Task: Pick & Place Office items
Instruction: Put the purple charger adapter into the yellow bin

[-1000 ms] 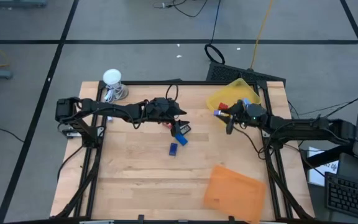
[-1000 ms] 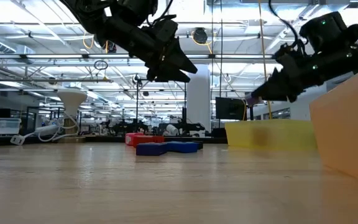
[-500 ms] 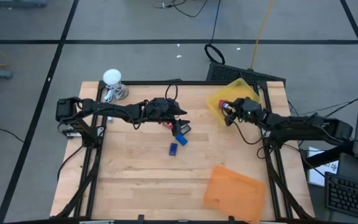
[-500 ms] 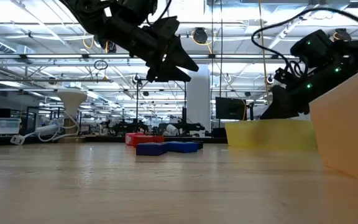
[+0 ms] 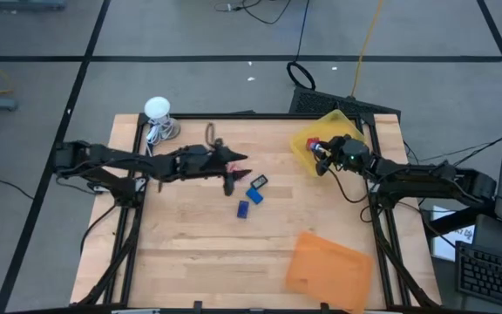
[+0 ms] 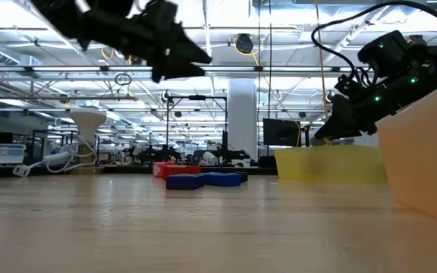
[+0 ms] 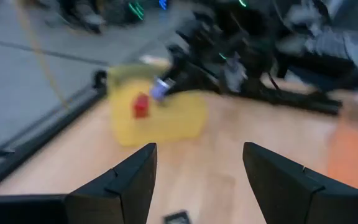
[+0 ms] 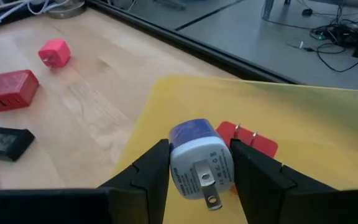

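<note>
The right end effector [image 8: 194,163], clamped on a blue plug [image 8: 196,155] above the yellow tray [image 8: 328,124] beside a red plug [image 8: 253,142] already inside, should drop lower over the tray floor before releasing, while the left end effector [image 7: 197,180], wide and empty, hovers mid-worktop.

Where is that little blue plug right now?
The blue plug is clamped in the right gripper, just over the yellow tray at the table's far right, beside a red plug.
</note>
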Motion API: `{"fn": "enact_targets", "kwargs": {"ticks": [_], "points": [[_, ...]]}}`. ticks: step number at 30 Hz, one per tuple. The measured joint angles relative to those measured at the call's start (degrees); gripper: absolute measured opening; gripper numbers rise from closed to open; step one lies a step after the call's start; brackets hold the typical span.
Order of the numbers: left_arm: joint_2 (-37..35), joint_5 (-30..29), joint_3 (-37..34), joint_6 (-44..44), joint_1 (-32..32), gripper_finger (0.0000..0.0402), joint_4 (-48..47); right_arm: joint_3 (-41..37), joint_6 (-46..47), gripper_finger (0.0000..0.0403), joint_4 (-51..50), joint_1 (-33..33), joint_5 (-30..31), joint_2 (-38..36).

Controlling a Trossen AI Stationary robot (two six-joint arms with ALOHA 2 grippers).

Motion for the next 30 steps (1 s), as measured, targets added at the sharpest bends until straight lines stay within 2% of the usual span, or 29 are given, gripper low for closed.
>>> {"fn": "enact_targets", "kwargs": {"ticks": [4, 10, 14, 16, 19, 24, 30], "points": [[-5.96, -4.37, -9.84, -1.93, 1.1, 0.0241, 5.76, 0.01, -0.39, 0.0144, -1.22, 0.01, 1.51, -1.59], [-13.13, -10.84, -21.83, -6.15, 2.96, 0.0241, 13.54, 0.04, -1.36, 0.0144, -3.87, -0.07, 11.52, -3.27], [-14.5, -14.81, -26.01, -11.25, 4.22, 0.0241, 14.84, 0.04, -1.89, 0.0144, -6.3, -0.39, 16.95, -3.34], [-14.5, -16.35, -26.72, -13.66, 4.81, 0.0241, 14.61, 0.04, -1.97, 0.0144, -7.1, -1.02, 17.83, -3.34], [-14.4, -17.06, -26.59, -15.11, 5.47, 0.0241, 14.78, 0.04, -1.25, 0.0144, -8.49, -2.06, 17.12, -3.32], [-14.36, -17.05, -26.31, -14.94, 5.84, 0.0241, 14.67, 0.04, -0.48, 0.0146, -9.74, -3.72, 10.47, -3.21], [-14.37, -17.05, -26.31, -17.51, 5.84, 0.0241, 14.75, 0.04, -0.54, 0.0154, -10.96, -4.66, 10.54, -3.19]]}}
